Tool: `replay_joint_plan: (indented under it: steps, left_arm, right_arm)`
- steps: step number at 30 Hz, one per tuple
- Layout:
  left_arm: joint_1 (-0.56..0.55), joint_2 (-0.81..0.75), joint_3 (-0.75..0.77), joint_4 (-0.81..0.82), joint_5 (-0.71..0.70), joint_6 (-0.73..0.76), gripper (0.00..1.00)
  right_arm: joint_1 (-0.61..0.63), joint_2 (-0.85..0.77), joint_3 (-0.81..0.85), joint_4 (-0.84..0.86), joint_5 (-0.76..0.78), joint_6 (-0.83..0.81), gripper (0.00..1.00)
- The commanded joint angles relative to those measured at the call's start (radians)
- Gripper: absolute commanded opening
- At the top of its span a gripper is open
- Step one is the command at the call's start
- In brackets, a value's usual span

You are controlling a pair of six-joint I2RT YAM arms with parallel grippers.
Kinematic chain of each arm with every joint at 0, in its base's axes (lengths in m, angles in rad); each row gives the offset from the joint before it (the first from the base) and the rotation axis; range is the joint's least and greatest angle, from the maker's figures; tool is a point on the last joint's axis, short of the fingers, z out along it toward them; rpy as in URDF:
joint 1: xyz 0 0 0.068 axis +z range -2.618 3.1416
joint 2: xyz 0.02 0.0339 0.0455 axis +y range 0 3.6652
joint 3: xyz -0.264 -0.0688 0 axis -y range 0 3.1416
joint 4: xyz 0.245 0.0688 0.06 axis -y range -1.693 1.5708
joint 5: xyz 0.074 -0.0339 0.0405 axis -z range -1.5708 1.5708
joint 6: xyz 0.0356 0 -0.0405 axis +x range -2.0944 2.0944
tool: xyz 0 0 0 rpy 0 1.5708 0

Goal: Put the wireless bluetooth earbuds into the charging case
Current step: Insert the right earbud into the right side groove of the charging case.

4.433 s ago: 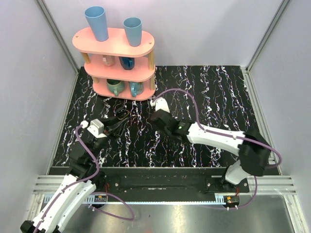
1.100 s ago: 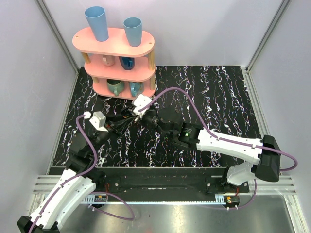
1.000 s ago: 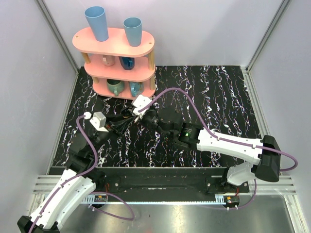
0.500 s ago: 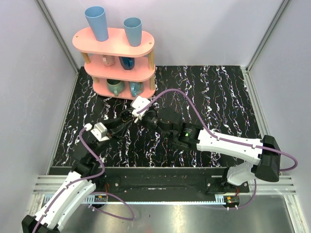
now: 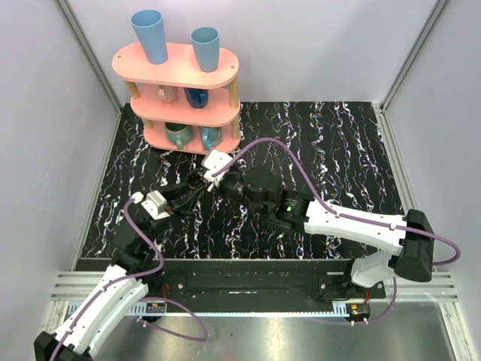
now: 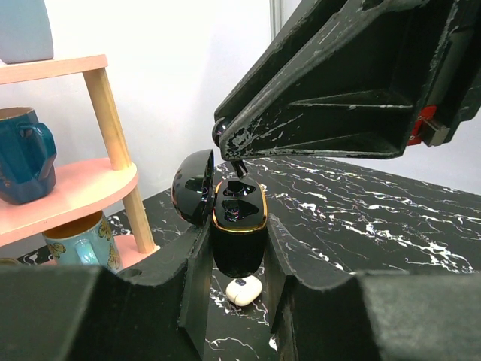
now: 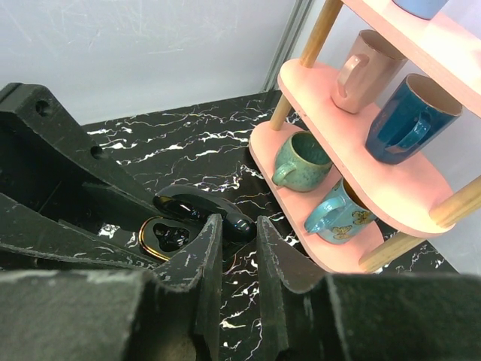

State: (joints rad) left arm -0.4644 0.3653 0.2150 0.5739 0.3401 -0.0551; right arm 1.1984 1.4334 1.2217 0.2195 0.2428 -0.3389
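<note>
Grip of the left gripper [image 6: 237,259] is closed on the lower half of the case [image 6: 239,218], a glossy black shell with a gold rim. The case is held upright above the table [image 6: 361,226] with the lid [image 6: 192,184] swung open. Both wells are judged empty. The right gripper [image 7: 239,248] is placed just over the rim, jaws nearly together; whether anything is pinched cannot be told. What is taken for a computer mouse, small and white, lies on the table beyond the case.

Risks noted:
- The case may be tipped or forced out of the grip if pressed off-centre.
- The lid may be knocked shut.
- An earbud may be dropped beside its well.
</note>
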Motion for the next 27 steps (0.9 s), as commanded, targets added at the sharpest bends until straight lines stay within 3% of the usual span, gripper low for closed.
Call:
replay_joint_plan:
  steps: [1,27]
  left_arm:
    - [-0.002,0.020,0.057,0.018,0.002,0.009,0.00]
    - [-0.002,-0.023,0.070,-0.002,-0.049,-0.023,0.00]
  right_arm:
    - [0.010,-0.036,0.012,0.032,-0.030,0.009,0.20]
    - [0.010,-0.002,-0.050,0.064,-0.023,-0.014,0.20]
